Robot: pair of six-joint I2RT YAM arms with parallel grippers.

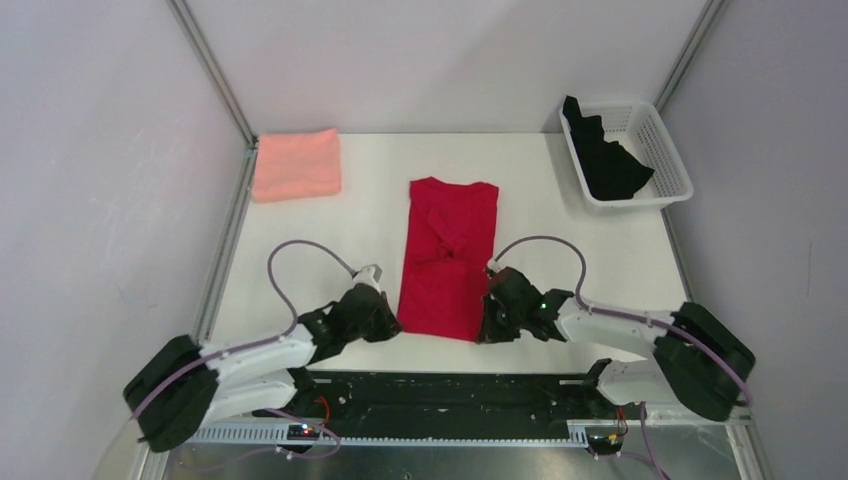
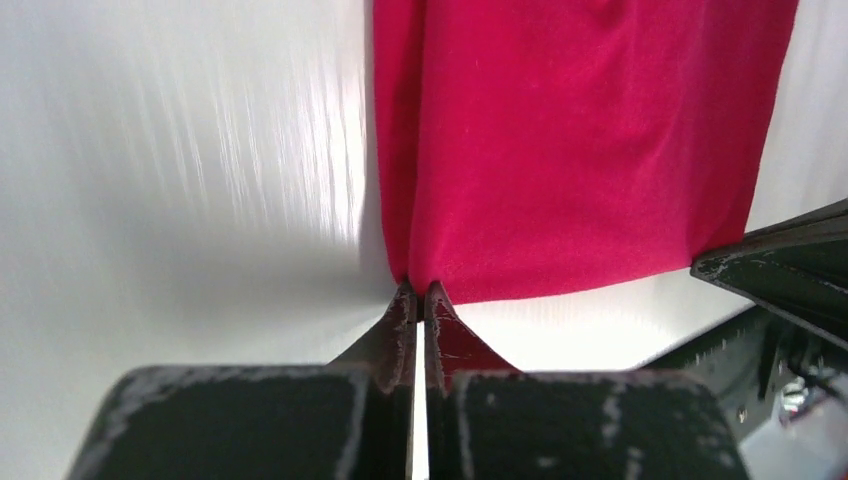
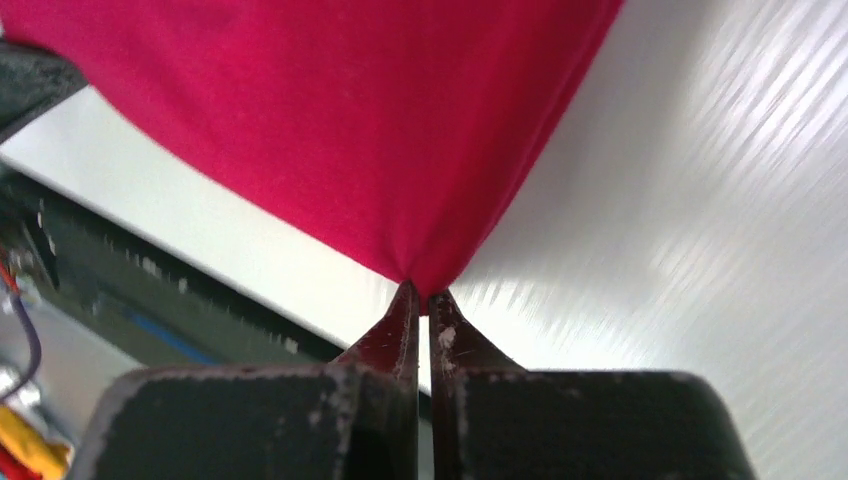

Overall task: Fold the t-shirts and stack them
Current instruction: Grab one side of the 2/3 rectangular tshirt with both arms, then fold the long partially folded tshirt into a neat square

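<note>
The red shirt [image 1: 448, 258] lies flat in the middle of the bench [image 1: 590, 260], narrowed to a long strip with its hem at the near edge. The left hand [image 2: 418, 292] is pinched tight on the near left corner of the hem. The right hand [image 3: 420, 294] is pinched just as tight on the near right corner. In both wrist views the cloth puckers into the closed fingertips.

The cloth looks thin, light and limp, so it should sag between the two grips and crease wherever it is let go. The corners are the sensible hold: lifted together and kept taut, they would carry the hem over toward the far end in one even fold. Such a thin pinch may slip, or catch only the top layer.

The pink shirt [image 1: 296, 164] sits folded at the far left corner, well apart. The black shirt [image 1: 610, 170] is heaped in the white basket [image 1: 668, 150] at the far right. Nothing lies on the red cloth between hem and far end, so I see no obstacle to the fold
</note>
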